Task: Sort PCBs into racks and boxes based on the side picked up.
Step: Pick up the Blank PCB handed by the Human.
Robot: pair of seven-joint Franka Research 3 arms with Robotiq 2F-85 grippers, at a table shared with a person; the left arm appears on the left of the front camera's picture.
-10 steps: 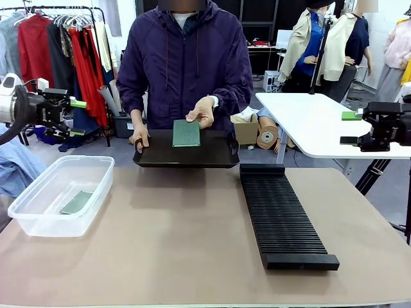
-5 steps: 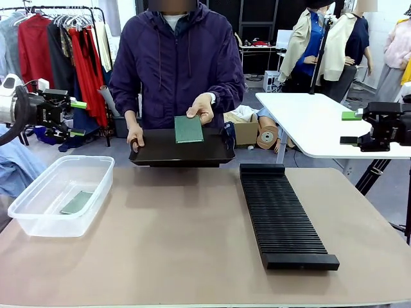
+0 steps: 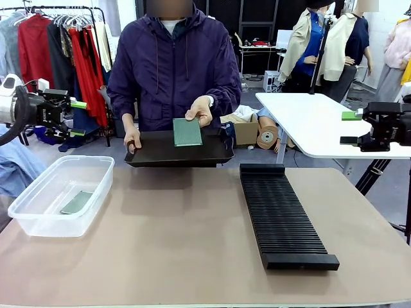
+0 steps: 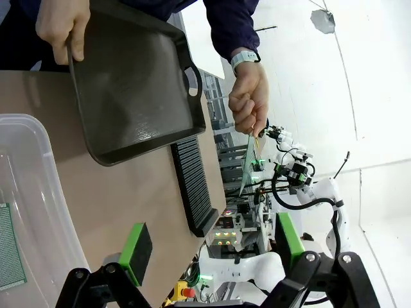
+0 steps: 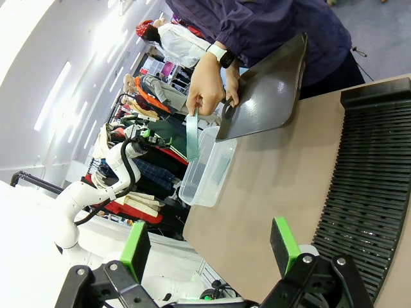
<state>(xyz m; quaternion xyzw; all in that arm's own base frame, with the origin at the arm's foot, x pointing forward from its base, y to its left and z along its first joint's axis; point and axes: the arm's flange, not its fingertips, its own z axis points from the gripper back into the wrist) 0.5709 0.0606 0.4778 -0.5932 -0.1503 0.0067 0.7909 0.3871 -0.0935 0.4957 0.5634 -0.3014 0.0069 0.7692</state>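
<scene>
Holding a PCB (image 3: pixel 187 132) by its top edge over the tray (image 3: pixel 160 154), the person's hand (image 3: pixel 200 110) has it well apart from both tools. The left tool (image 3: pixel 78 119), far left of the tray, stands wide open and empty. The right tool (image 3: pixel 350 128), far right of the tray, gapes likewise, gripping nothing. A second PCB (image 3: pixel 77 202) lies flat in the tub (image 3: pixel 96 162), left of the tray. The rack (image 3: pixel 282 218) lies on the counter (image 3: pixel 180 244), right of the tray.

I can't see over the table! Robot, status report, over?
Left gripper, right gripper: open, empty. Person's hand holds one PCB by black tray; second PCB in clear tub. Nothing blocking.
</scene>
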